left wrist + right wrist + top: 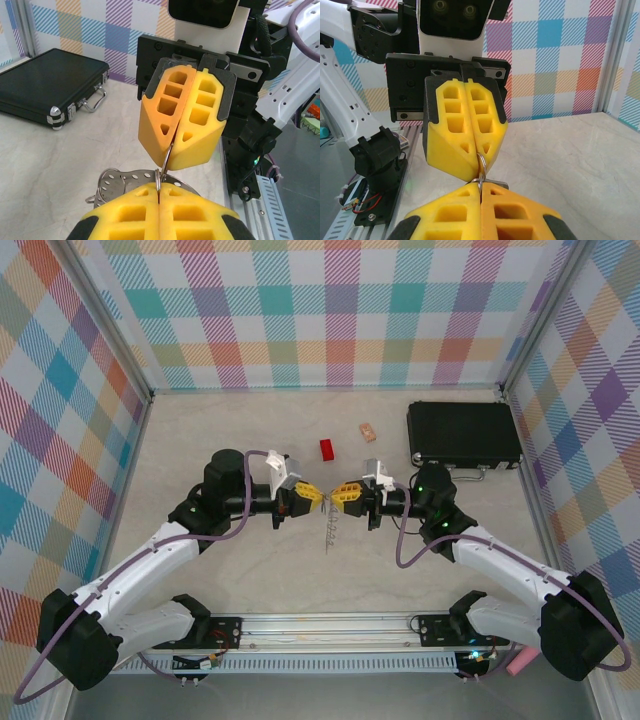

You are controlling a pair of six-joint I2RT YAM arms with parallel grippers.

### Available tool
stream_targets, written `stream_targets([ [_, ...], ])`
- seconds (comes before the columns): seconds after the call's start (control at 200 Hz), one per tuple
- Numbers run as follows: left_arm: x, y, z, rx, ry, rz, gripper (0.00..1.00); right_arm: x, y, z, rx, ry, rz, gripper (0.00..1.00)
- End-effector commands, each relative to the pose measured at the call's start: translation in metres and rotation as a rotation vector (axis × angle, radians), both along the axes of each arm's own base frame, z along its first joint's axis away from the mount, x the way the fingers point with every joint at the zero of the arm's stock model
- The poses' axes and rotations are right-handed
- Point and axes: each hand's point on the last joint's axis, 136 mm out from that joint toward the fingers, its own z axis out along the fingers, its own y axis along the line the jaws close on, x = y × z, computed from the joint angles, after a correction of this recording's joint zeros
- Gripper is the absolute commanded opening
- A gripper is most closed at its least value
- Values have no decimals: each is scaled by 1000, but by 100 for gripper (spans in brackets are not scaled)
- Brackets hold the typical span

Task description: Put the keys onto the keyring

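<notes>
Tip to tip above mid-table, the left gripper (305,493) and the right gripper (343,492) are both clenched on one small wire loop (165,159) of the keyring (120,181). The loop stands on edge, running from one pair of yellow pads to the other. The flat grey ring hangs just below the pinch, off to one side of the left fingers, and dangles straight down toward the table (330,575), nearer to the right arm than to the left. The key cannot be made out among the hanging metal. Beyond the right arm a black case (463,433) lies shut, its contents hidden. A red block (327,448) and a tan block (368,430) sit loose on the table nearby.
</notes>
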Motion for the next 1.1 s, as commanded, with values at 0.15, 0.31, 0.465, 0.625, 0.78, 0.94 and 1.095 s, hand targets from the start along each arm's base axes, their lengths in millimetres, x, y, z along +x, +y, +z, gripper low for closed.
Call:
stream_targets([
  [0.15,1,3,10,-18,-25,7,0,0,-1,13,32,-41,-12,0],
  [0.31,5,5,11,-18,-34,37,0,1,-3,13,35,-50,-33,0],
  [0.465,7,7,11,-17,-43,56,0,2,-4,13,34,-54,-43,0],
  [0.625,7,7,11,-18,-42,55,0,3,-4,12,33,-52,-47,0],
  [0.78,6,7,10,-15,-36,49,0,4,-4,12,33,-50,-51,0],
  [0.94,6,5,8,-15,-25,38,0,0,-2,12,32,-46,-27,0],
  [1.095,5,4,9,-18,-23,28,0,-1,-2,12,32,-43,-17,0],
])
